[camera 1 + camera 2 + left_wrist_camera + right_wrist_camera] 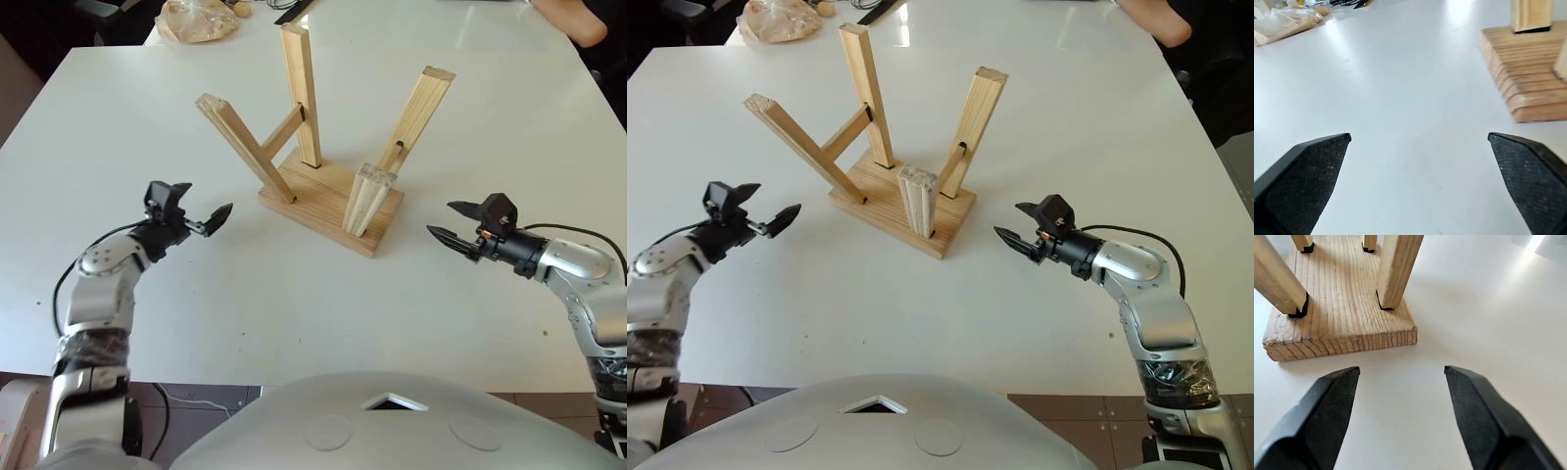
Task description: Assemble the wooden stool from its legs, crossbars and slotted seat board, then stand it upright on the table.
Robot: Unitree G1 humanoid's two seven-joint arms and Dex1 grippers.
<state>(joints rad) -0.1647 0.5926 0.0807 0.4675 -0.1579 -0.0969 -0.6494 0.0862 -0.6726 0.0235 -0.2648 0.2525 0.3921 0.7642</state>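
Note:
The wooden stool lies upside down in the middle of the white table: its slotted seat board (328, 206) rests flat and several legs (303, 93) stick up from it at slants. A crossbar (282, 130) links the left leg (243, 147) to the tall back leg. My left gripper (203, 209) is open, low over the table to the left of the seat board, empty. My right gripper (453, 224) is open to the right of the board, empty, pointing at the board's near corner (1342, 340).
A clear bag (199, 20) of small items and a dark object (294, 12) lie at the table's far edge. A person's arm (578, 20) rests at the far right corner. Bare tabletop (313, 313) lies in front of the stool.

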